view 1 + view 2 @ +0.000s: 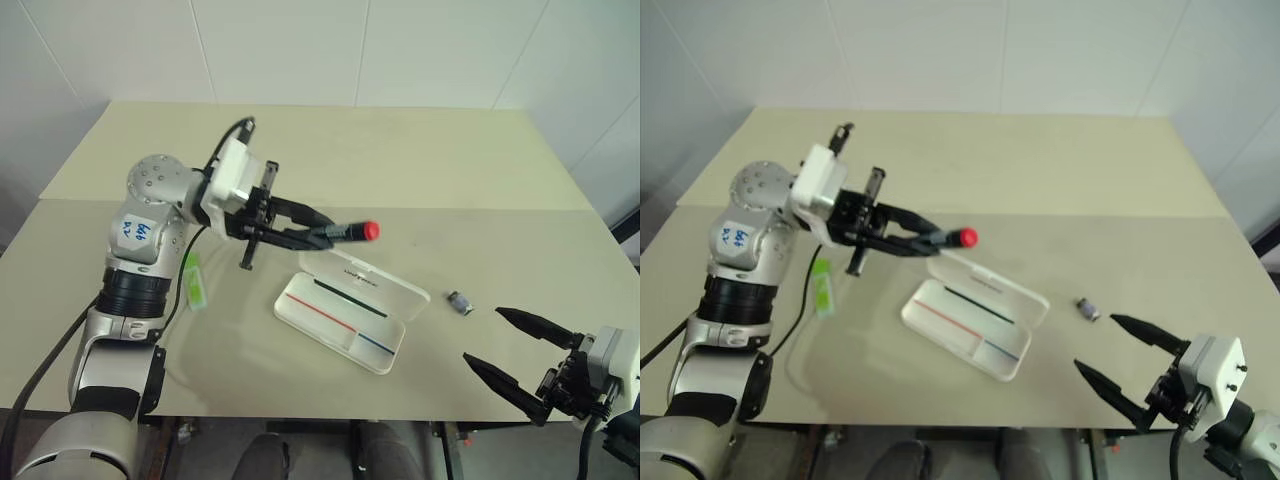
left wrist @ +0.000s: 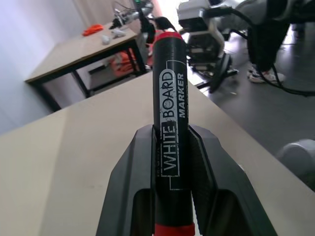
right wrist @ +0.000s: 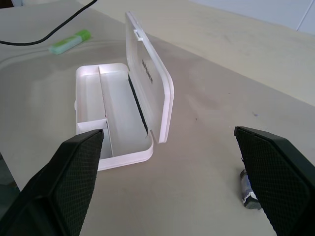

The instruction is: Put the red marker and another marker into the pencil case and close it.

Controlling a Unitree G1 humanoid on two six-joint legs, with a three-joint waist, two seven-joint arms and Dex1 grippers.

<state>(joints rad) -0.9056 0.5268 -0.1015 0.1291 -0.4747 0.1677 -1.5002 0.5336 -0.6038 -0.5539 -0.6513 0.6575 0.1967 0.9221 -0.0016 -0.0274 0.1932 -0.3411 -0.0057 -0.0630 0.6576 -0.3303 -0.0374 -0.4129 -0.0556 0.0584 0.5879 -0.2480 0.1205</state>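
The left gripper (image 1: pixel 318 230) pinches the red marker (image 1: pixel 345 232) above the open pencil case (image 1: pixel 345 310), nothing in it yet. The green highlighter (image 1: pixel 195 280) lies below its wrist; the right gripper (image 1: pixel 505 345) waits spread wide, empty.

red-capped black marker (image 1: pixel 345 231), white case (image 1: pixel 340 318)

Bright, even overhead light; soft faint shadows under pencil case (image 1: pixel 340 318) on table (image 1: pixel 420 170). Left eye view fairly sharp, right eye view blurred. Left wrist view: strong glare in background, near fingers slightly soft.
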